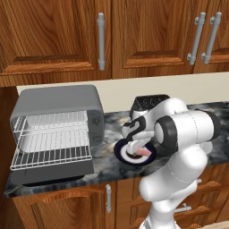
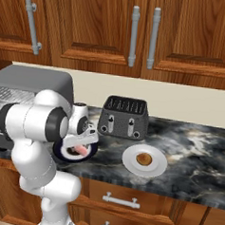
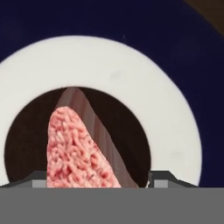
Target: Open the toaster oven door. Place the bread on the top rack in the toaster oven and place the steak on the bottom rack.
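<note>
Marbled dark counter (image 2: 197, 153) under wood cabinets (image 2: 92, 22); fingers' (image 3: 98, 177) spread around steak (image 3: 74, 153) unclear

A home kitchen: reddish wooden wall cabinets (image 1: 58, 36) with long metal handles (image 1: 101, 40) hang over a dark marbled counter (image 2: 197, 153), with matching drawers (image 2: 127, 201) below. On the counter stand a toaster oven (image 1: 58, 129) and a black toaster (image 2: 124, 116), with food on plates (image 2: 144, 160).

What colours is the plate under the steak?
Dark navy plate with a white ring and dark centre, clearest in the hand view.
</note>
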